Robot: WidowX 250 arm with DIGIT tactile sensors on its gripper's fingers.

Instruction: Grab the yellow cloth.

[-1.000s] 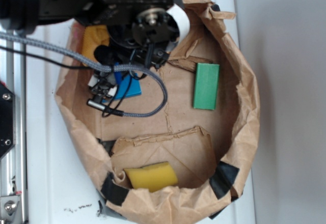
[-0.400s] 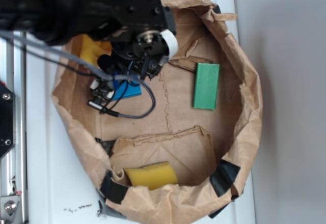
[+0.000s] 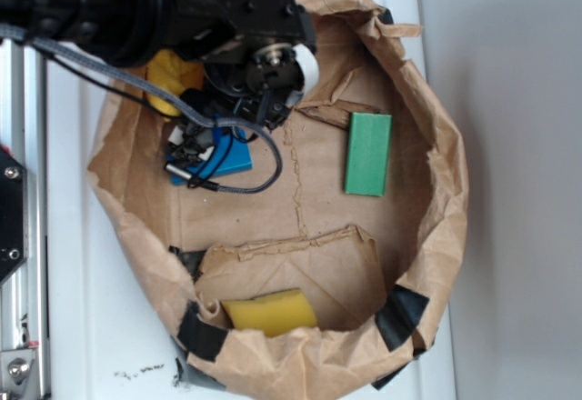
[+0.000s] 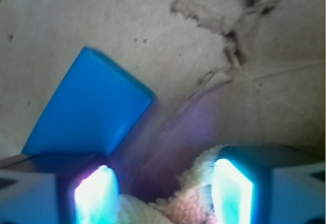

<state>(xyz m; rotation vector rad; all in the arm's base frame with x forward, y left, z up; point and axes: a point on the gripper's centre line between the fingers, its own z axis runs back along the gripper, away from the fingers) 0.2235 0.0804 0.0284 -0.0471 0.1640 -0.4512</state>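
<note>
In the wrist view, the gripper (image 4: 163, 193) stood with its two fingers (image 4: 94, 196) apart at the bottom edge of the frame, their inner faces lit pale cyan. A nubby fold of the yellow cloth (image 4: 191, 201) lay in the gap between them, close against the right-hand finger; whether either finger touched it could not be told. Above the left-hand finger, the blue block (image 4: 86, 112) lay flat on the brown paper floor, filling the middle left of the frame. In the exterior view, the black arm (image 3: 164, 9) covered the upper left of the frame, over the crumpled paper bag (image 3: 436, 145). The cloth (image 3: 173, 77) showed beside it at upper left, just above the blue block (image 3: 232, 156). A green block (image 3: 368, 154) lay right of centre, and a yellow sponge (image 3: 270, 314) lay near the bottom rim.
</note>
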